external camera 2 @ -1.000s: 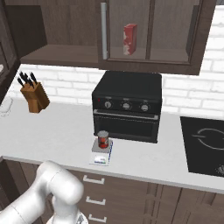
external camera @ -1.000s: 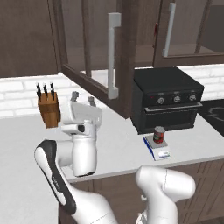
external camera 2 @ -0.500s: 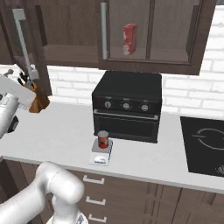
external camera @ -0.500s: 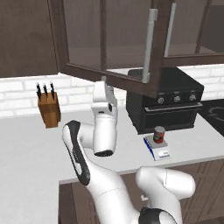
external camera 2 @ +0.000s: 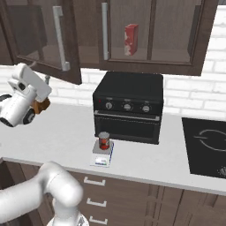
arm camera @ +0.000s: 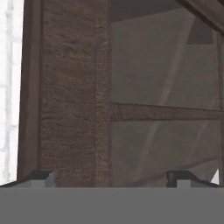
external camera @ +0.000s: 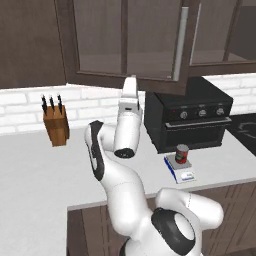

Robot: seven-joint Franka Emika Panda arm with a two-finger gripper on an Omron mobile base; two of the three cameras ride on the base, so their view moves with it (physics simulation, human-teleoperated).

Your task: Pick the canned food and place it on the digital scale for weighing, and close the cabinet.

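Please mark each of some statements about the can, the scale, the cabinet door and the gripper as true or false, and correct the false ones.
1. The can stands on the scale. True.
2. The left door of the cabinet is fully closed. False: it hangs open, swung out over the counter.
3. The gripper holds the can. False: it is open and empty, close in front of the wood frame of the cabinet door.
4. A red-and-white box stands inside the cabinet. True.
5. The scale sits on top of the oven. False: it lies on the counter in front of the oven.
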